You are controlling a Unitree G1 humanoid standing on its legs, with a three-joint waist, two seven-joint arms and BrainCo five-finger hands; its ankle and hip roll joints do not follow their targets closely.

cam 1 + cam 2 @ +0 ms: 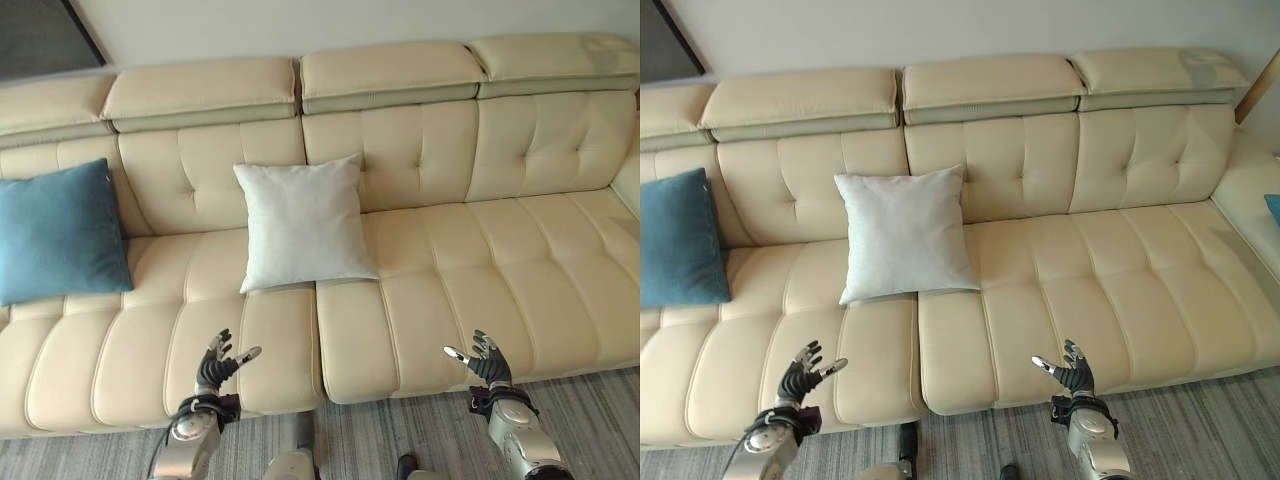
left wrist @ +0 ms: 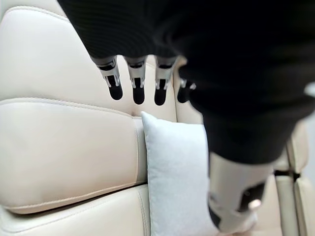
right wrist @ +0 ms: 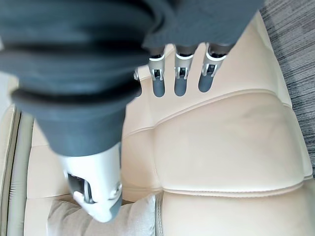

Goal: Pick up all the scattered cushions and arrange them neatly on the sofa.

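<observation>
A white cushion leans upright against the backrest at the middle of the cream sofa; it also shows as the white cushion past my left hand's fingers. A blue cushion leans against the backrest at the sofa's left end. My left hand hovers open over the front edge of the seat, below and left of the white cushion. My right hand is open too, above the seat's front edge to the right. Both hands hold nothing.
Grey striped carpet lies in front of the sofa. A corner of something blue shows on the sofa's right side section. The right half of the seat has nothing on it.
</observation>
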